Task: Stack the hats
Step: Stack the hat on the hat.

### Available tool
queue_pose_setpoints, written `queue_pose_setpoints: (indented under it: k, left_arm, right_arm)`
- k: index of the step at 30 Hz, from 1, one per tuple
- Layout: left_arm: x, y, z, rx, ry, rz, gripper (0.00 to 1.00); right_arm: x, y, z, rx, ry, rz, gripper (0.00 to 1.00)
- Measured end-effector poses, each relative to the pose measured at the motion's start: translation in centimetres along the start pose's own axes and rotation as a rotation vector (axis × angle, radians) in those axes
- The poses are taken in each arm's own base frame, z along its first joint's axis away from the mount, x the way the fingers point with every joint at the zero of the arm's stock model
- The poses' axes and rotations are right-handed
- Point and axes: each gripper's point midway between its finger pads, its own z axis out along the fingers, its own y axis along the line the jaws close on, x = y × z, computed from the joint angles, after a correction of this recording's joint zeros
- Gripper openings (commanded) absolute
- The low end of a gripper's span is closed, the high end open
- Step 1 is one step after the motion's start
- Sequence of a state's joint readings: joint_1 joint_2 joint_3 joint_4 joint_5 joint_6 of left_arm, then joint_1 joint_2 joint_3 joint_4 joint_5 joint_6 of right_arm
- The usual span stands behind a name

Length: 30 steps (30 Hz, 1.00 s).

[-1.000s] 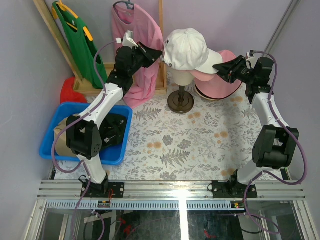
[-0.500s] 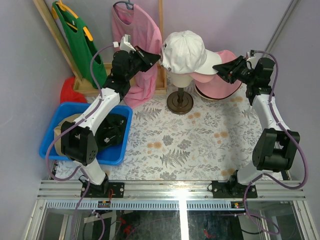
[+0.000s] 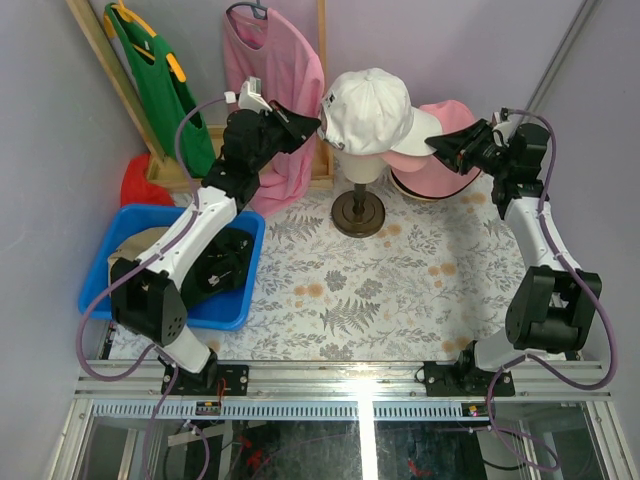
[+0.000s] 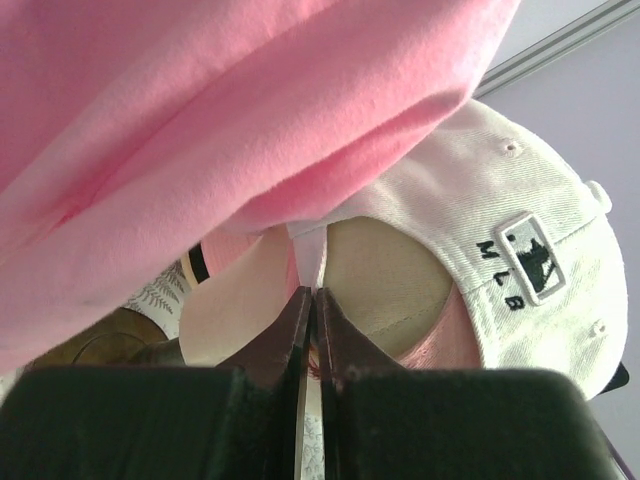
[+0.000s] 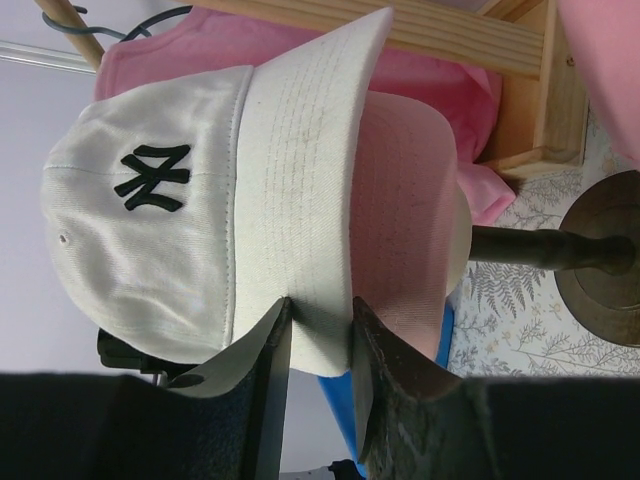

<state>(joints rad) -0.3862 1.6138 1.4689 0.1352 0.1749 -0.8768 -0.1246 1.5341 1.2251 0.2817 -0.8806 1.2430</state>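
The white cap (image 3: 365,105) with dark lettering sits on top of the pink cap (image 3: 405,157) on the mannequin head (image 3: 360,166). My left gripper (image 3: 314,120) is shut on the white cap's back edge; the left wrist view shows the jaws (image 4: 310,300) pinched on a thin strip below the cap (image 4: 520,210). My right gripper (image 3: 440,148) is shut on the white cap's brim, which the right wrist view shows between the fingers (image 5: 320,310), with the pink cap's brim (image 5: 400,230) beside it. The pink bucket hat (image 3: 450,165) lies behind the right gripper. The dark green cap (image 3: 225,262) lies in the blue bin.
The blue bin (image 3: 95,290) stands at the left. A pink shirt (image 3: 280,70) and a green shirt (image 3: 160,70) hang on a wooden rack at the back. The mannequin's dark round base (image 3: 358,212) stands on the floral cloth.
The left arm has drawn back slightly toward the front. The right gripper has shifted slightly down and left on the brim. The white cap has turned a little on the head.
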Motion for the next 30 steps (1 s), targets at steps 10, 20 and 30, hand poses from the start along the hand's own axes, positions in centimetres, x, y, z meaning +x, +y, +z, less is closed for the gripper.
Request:
queue_pose_setpoints:
  k: [10, 20, 30]
  left_arm:
    - [1.7, -1.0, -2.9, -0.033, 0.001, 0.002, 0.00]
    - [2.6, -1.5, -7.5, -0.073, -0.008, 0.009, 0.00]
    - [3.6, -2.1, -11.5, -0.106, 0.029, 0.021, 0.00]
  right_arm:
    - [2.1, 1.0, -1.9, 0.001, 0.000, -0.005, 0.00]
    - [5.0, 2.3, -2.6, -0.018, 0.034, -0.031, 0.00]
    - [7.7, 3.1, -3.8, -0.027, 0.063, -0.061, 0.00]
